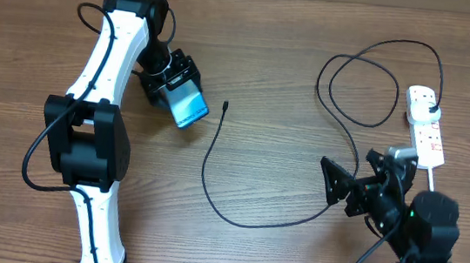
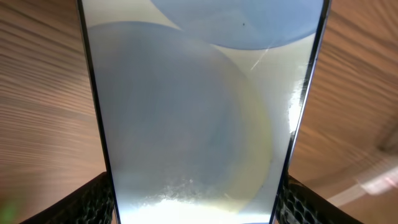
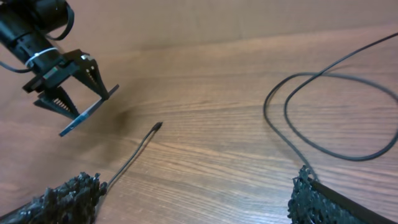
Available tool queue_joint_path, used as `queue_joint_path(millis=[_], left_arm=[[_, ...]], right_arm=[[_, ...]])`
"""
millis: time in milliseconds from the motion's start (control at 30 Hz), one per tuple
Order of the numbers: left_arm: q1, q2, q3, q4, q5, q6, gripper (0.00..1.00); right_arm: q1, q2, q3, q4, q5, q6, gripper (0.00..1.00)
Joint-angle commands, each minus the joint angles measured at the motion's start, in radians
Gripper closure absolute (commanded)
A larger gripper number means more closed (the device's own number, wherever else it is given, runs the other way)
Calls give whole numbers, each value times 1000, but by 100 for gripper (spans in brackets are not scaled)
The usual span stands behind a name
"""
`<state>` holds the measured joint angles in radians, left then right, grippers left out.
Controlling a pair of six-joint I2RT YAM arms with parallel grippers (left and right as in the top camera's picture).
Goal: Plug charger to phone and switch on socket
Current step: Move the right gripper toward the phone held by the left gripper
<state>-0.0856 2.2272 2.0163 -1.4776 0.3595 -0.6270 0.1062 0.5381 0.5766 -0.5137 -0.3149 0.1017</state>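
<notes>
A brown wood-grain worktop [image 1: 270, 48] lies under both arms. We see the left gripper [image 1: 176, 95] clamped on the phone [image 1: 188, 109], holding it tilted above the wood with the lit screen facing up. Just beside the phone's outer end lies the connector tip [image 1: 224, 106] of the charger [image 1: 206, 177], not touching it. The right gripper [image 1: 362, 174] is spread wide and holds nothing, and the cable passes under it. Just beyond it sits the socket [image 1: 428, 130], with the white plug [image 1: 428, 99] seated in its far end.
</notes>
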Motion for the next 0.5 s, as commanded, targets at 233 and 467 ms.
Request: queue_joint_path(millis=[233, 467], left_arm=[[-5, -2, 24, 5, -247, -168, 43], [-5, -4, 33, 5, -218, -311, 45]], right_arm=[[5, 309, 287, -160, -229, 2, 0], [5, 485, 323, -87, -527, 3, 0]])
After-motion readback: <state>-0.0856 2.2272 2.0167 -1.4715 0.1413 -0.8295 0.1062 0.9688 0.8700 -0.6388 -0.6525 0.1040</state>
